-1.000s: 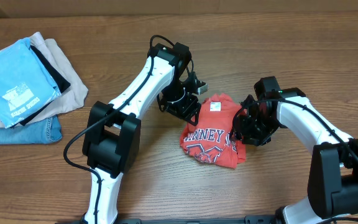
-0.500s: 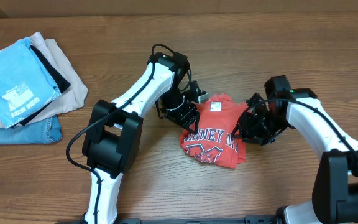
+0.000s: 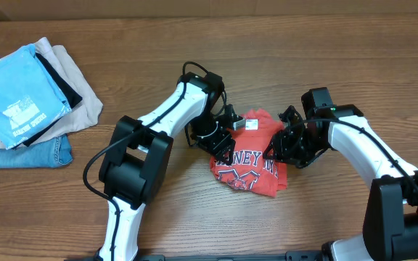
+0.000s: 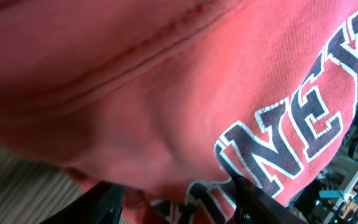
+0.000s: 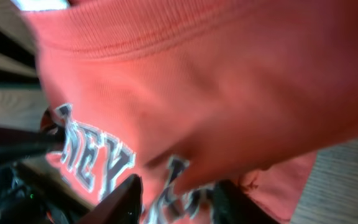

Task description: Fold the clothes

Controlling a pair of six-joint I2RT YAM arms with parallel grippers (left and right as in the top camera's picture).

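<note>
The left gripper presses into the 10 o'clock edge of the red T-shirt. In its wrist view the dark fingers stand part-way apart with coral cloth bulging between and over them; whether they pinch it cannot be told. The right gripper sits at the shirt's 3 o'clock edge, jaws narrower and cloth between them too, but a firm grip cannot be confirmed.

The shirt lies in a crumpled bundle on the wooden table, a little toward 3 o'clock of centre, between both tools. It looks light, soft and limp: it will likely sag and slide over itself, so it probably needs taking by stitched hems or the shoulder seams, spread wide, not by loose middle cloth.

Block letters "NEY" read across the chest, white-edged and dark, above a graphic. The white neck tag at 12 o'clock is too small to read.
</note>
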